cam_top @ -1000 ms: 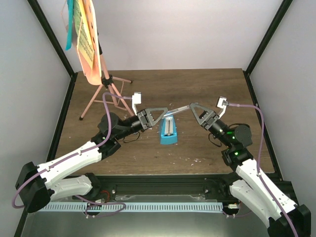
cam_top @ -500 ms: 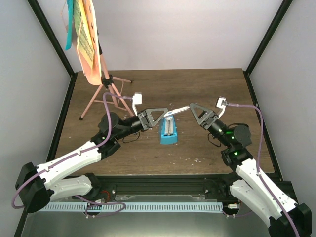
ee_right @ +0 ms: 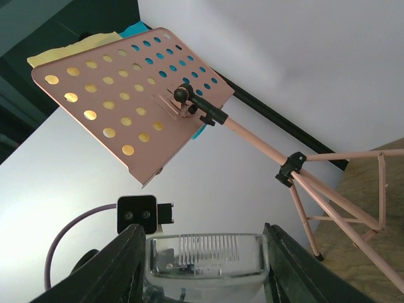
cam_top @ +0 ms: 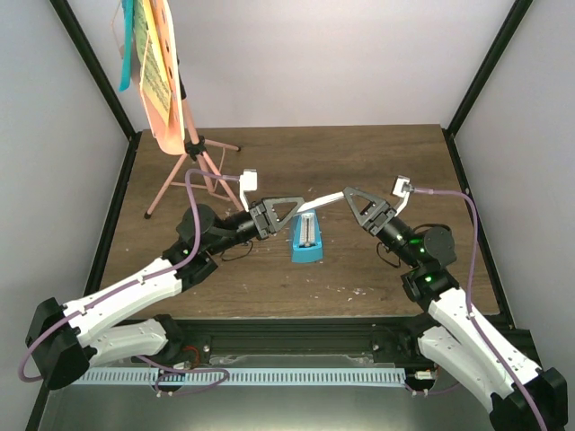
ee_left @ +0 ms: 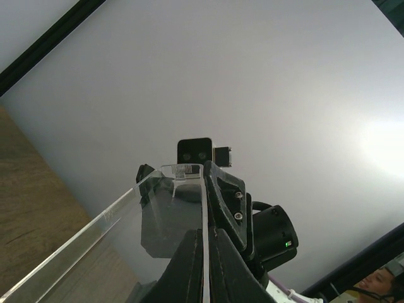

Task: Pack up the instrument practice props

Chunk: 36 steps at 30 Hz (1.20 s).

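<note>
We hold the cover [cam_top: 322,199] in the air between both arms, high above the metronome [cam_top: 306,239], which stands mid-tabletop [cam_top: 377,153]. Our left gripper [cam_top: 299,205] is clenched on one end. Our right gripper [cam_top: 348,194] straddles the other end, but we cannot tell whether its fingers [ee_right: 129,265] press the plastic. We judge the left should let go only once the right grips firmly, with the cover kept level. The stand [cam_top: 184,144] with its sheets [cam_top: 153,63] is at the far left, its top cut off. From above, the cover's clear edges are hard to make out.
</note>
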Each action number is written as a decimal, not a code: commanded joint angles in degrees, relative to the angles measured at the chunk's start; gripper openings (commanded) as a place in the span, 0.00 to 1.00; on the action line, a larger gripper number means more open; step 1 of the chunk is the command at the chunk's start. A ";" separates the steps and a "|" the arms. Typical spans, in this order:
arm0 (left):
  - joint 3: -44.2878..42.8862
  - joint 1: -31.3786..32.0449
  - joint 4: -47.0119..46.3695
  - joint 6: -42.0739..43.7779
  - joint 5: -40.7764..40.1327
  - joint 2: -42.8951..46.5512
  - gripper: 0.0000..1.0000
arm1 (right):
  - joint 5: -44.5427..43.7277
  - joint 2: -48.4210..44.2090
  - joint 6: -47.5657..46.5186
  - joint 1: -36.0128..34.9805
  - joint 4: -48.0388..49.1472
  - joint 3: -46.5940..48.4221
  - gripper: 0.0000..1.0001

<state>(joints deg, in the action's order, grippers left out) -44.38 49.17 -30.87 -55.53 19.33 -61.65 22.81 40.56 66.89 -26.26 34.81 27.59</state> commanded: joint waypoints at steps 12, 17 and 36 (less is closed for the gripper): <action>-4.68 -5.35 28.74 16.48 -1.36 5.88 0.75 | -3.13 -7.90 -16.86 -0.80 -19.40 0.73 0.39; -4.76 -18.36 39.65 23.29 7.72 9.14 0.87 | -0.50 -9.31 -28.32 -1.34 -31.17 -0.10 0.39; -3.31 -36.97 46.71 48.85 -13.92 9.42 0.87 | -47.01 2.33 -41.62 -30.94 -38.40 0.65 0.40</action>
<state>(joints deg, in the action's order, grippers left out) -50.96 12.47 17.74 -13.04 14.79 -53.52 -6.44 39.55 27.97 -50.85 -3.51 23.99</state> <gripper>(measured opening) 0.869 0.468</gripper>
